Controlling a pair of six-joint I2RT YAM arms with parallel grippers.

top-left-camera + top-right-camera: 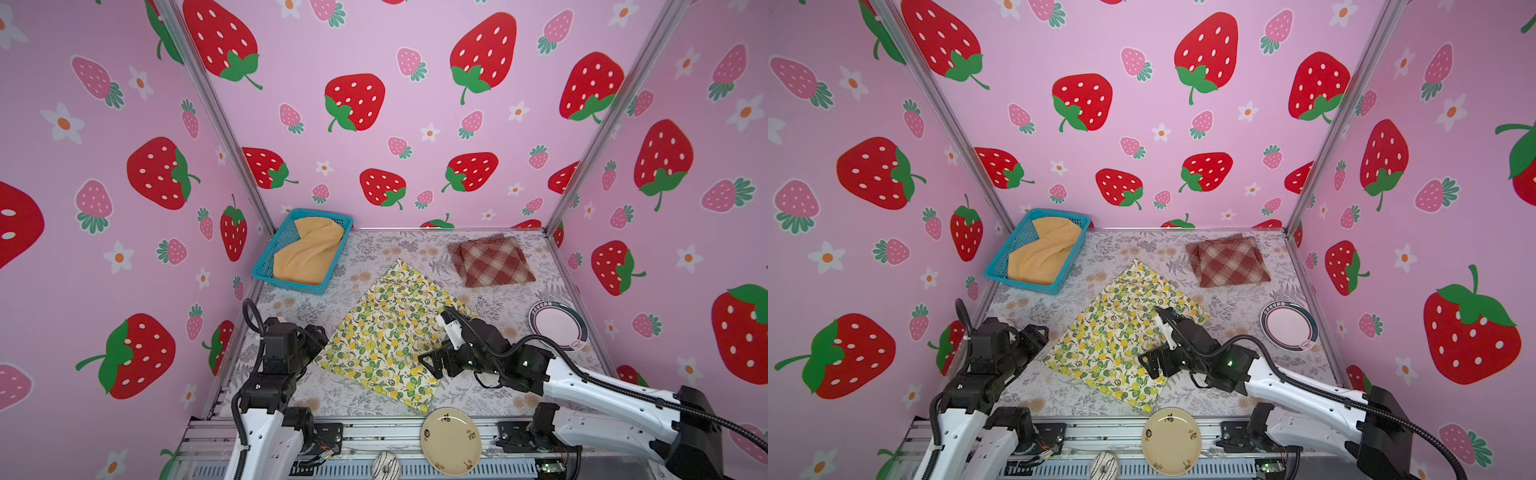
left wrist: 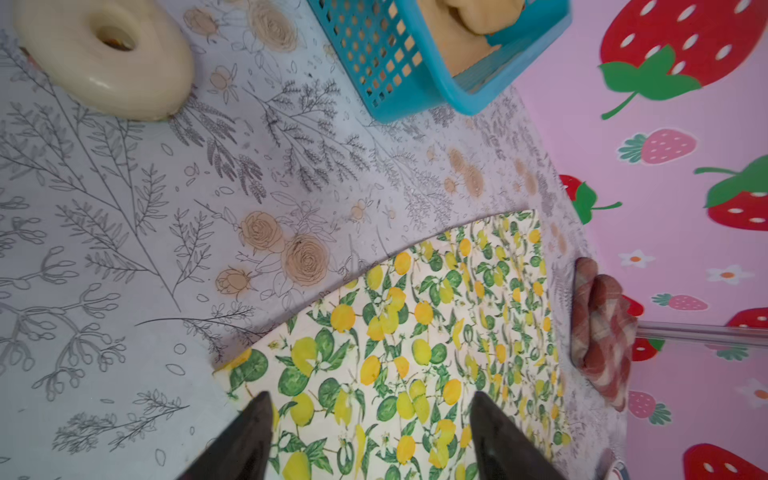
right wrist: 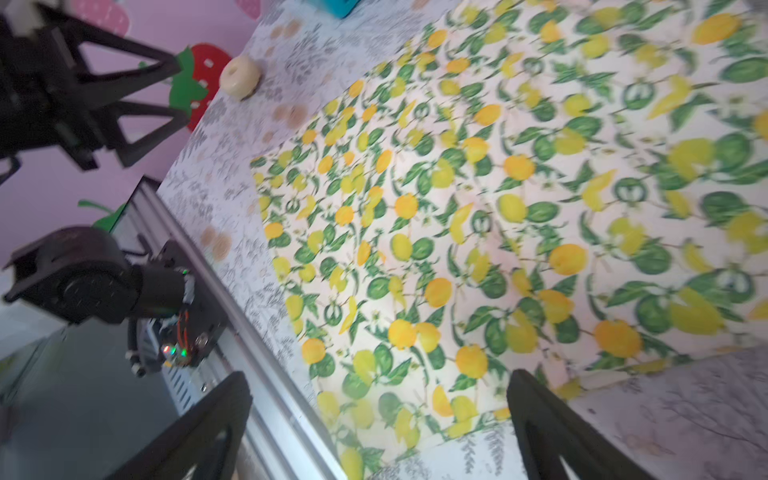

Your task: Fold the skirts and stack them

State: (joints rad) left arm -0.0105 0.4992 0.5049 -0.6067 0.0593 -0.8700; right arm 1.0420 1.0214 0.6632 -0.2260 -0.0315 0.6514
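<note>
- I see the lemon-print skirt spread flat across the middle of the counter. It is turned cornerwise, with 1 corner pointing at the back wall.
- My left end effector sits at that skirt's left edge. In the left wrist view its jaws stand wide apart above the cloth, with nothing pinched between them.
- My right end effector is well above the skirt's near right edge, jaws spread even wider and empty. The right wrist view is blurred, but the cloth lies flat beneath it.
- The plaid skirt lies folded at the back right of the counter, apart from the lemon one.
- The mustard skirt is bunched inside the blue basket in the back left corner.
- I count 2 plates: a cream plate on the front rail just beside the lemon skirt's near corner, and a pink plate at the counter's right edge.
- A cream ring rests on the counter near the basket.
</note>
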